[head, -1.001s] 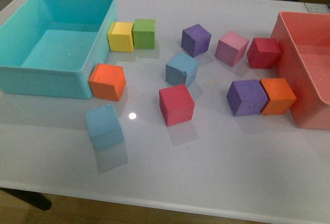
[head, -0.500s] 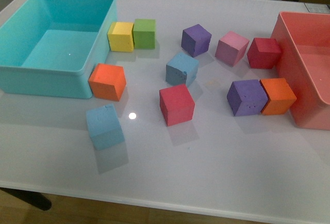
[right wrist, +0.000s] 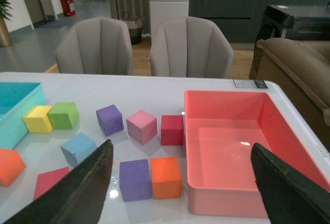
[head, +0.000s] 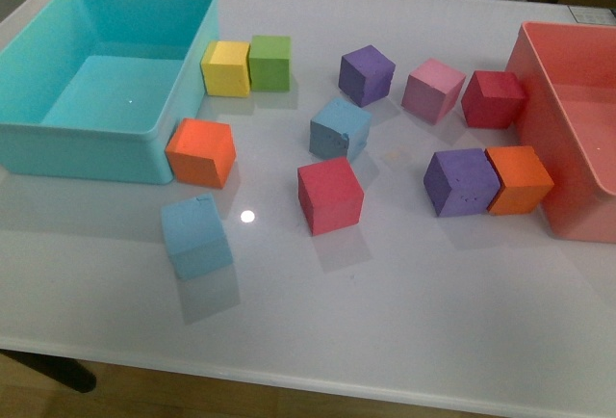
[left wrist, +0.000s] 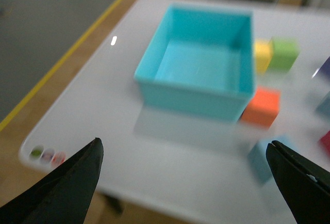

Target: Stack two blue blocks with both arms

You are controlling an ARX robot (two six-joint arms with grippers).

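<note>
Two black claws hang above the white table (head: 385, 322), each seen only from its own wrist camera. The left gripper (left wrist: 185, 142) has its jaws spread wide with nothing between them and touching nothing. That picture is blurred, but it shows the claw above the table's left near corner, short of the turquoise bin (head: 96, 139).

Just off the bin's near right corner sits an orange cube (head: 200, 152). The paler blue block (head: 196, 237) lies closer to the front edge than that cube, on its own and slightly turned. A yellow cube (head: 225, 68) and a green cube (head: 270, 62) stand side by side at the bin's far right corner.

Toward the middle, the duller blue block (head: 339, 129) rests flat on the table, with a red cube (head: 330, 195) just in front of it. The two blue blocks are well apart.

Further right stand a purple cube (head: 366, 74), a pink cube (head: 432, 90) and a dark red cube (head: 492, 98). In front of them, a second purple cube (head: 461, 182) touches a second orange cube (head: 519, 179) beside the pink-red bin (head: 568, 148).

The right gripper (right wrist: 181, 145) is likewise fully apart, holding nothing and well above the cubes.
</note>
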